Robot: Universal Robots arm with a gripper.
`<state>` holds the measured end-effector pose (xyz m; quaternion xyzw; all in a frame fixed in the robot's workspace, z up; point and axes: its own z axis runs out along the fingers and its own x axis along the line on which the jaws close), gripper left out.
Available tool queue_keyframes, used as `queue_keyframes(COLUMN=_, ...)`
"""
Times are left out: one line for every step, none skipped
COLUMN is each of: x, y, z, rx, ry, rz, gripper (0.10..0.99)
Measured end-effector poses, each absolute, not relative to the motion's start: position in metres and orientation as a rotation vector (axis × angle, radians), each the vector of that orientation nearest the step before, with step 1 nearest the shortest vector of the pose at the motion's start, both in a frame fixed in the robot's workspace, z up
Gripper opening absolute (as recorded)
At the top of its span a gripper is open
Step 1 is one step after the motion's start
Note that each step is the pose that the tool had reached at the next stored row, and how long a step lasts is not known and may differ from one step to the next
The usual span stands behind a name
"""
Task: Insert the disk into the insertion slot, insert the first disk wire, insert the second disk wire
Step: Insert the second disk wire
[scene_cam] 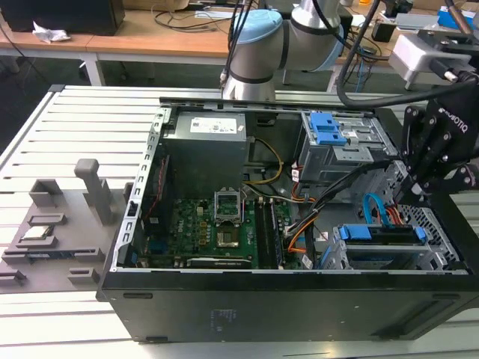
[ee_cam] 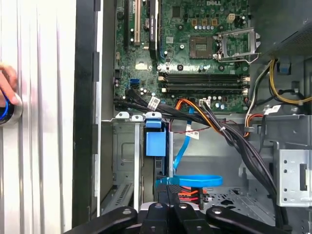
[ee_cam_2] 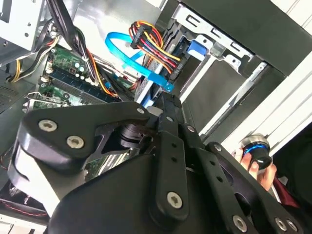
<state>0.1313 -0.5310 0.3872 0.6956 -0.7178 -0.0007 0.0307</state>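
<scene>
The disk, edged by its blue carrier, sits inside the insertion slot, the low perforated silver cage at the exterior view's right. My gripper hangs over the disk's far end. Its black fingers are pressed together at the plug end of the second disk wire, the light-blue cable looping over the disk. In both wrist views the jaws look shut on that cable. The first disk wire, an orange, red and black bundle, lies just beside it; I cannot tell whether its plug is seated.
A taller grey cage with a blue latch stands behind the slot. Thick black cables cross between the motherboard and the cages. A person's hand rests on a blue-ringed knob outside the case wall.
</scene>
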Motion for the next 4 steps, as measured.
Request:
queue_keyframes(x=0.1313, y=-0.5310, z=0.3875, rx=2.143, ry=-2.212, rz=-0.002, gripper=0.106)
queue_keyframes(x=0.1313, y=-0.5310, z=0.3876, rx=2.143, ry=-2.212, rz=-0.002, gripper=0.106)
queue_keyframes(x=0.1313, y=-0.5310, z=0.3877, rx=2.143, ry=-2.212, rz=-0.002, gripper=0.106)
queue_keyframes(x=0.1313, y=-0.5310, z=0.3877, rx=2.143, ry=-2.212, rz=-0.002, gripper=0.106)
